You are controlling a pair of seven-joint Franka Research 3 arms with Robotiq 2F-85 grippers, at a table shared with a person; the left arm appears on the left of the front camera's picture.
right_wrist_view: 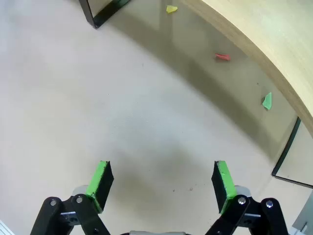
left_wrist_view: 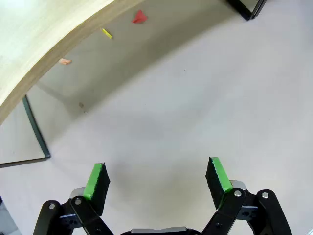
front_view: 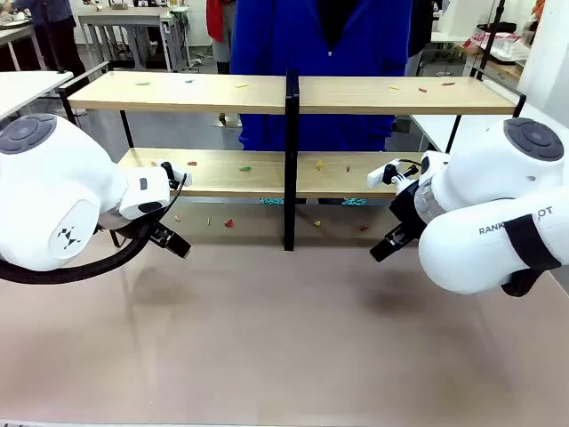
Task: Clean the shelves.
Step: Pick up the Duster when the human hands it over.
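Note:
The shelves (front_view: 204, 92) stand across the far half of the table, two long light-wood boards in a black frame with a central post (front_view: 291, 160). Small coloured scraps lie on the top board (front_view: 242, 86), on the lower board (front_view: 244, 168) and on the tabletop under the rack (front_view: 228, 223). My left gripper (front_view: 169, 238) (left_wrist_view: 156, 178) hangs open over bare tabletop just in front of the rack's left half. My right gripper (front_view: 388, 245) (right_wrist_view: 161, 179) hangs open in front of the right half. Nothing is between either pair of green pads (left_wrist_view: 95, 181) (right_wrist_view: 222, 180).
A person in a blue garment (front_view: 302, 36) stands right behind the rack. Under the lower board's edge (left_wrist_view: 29, 49) lie red (left_wrist_view: 139, 17), yellow (left_wrist_view: 106, 33) and pink (left_wrist_view: 64, 61) scraps; the right wrist view shows yellow (right_wrist_view: 171, 9), red (right_wrist_view: 222, 57) and green (right_wrist_view: 266, 100) scraps. The beige tabletop (front_view: 284, 338) stretches toward me.

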